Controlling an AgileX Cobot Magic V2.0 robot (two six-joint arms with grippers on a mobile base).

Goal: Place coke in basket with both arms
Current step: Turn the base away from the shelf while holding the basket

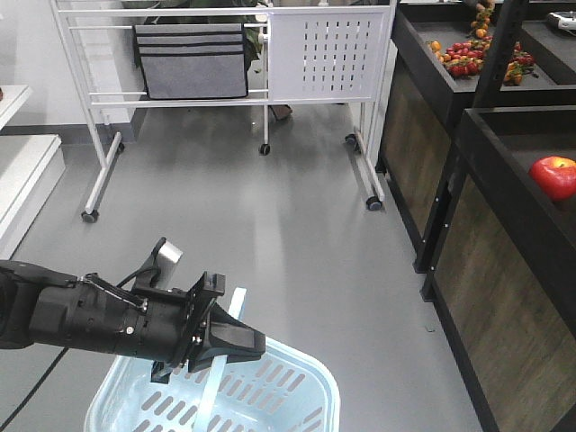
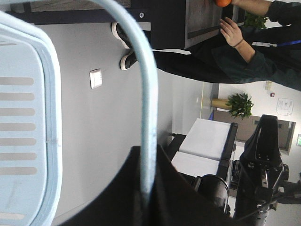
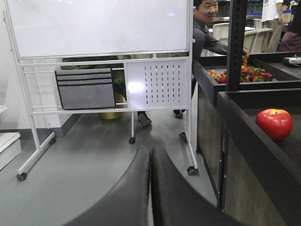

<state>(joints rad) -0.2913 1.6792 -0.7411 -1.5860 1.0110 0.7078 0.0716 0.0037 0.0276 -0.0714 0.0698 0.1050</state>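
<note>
Basket (image 1: 317, 367) low at the left, light slotted plastic, and the left gripper (image 1: 255, 343) is clamped on its thin swing handle (image 1: 237, 301). That looks the right spot, though the bar pivots, so expect sway. Moving right: the right gripper (image 3: 150, 157) is pinched together on nothing. Coke? Not in any view; being slim and smooth, it's probably best taken mid-body.

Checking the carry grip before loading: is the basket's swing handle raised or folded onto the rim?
Raised. The handle arches clear of the basket rim, floor showing between them, and the left gripper is shut on it.
</note>
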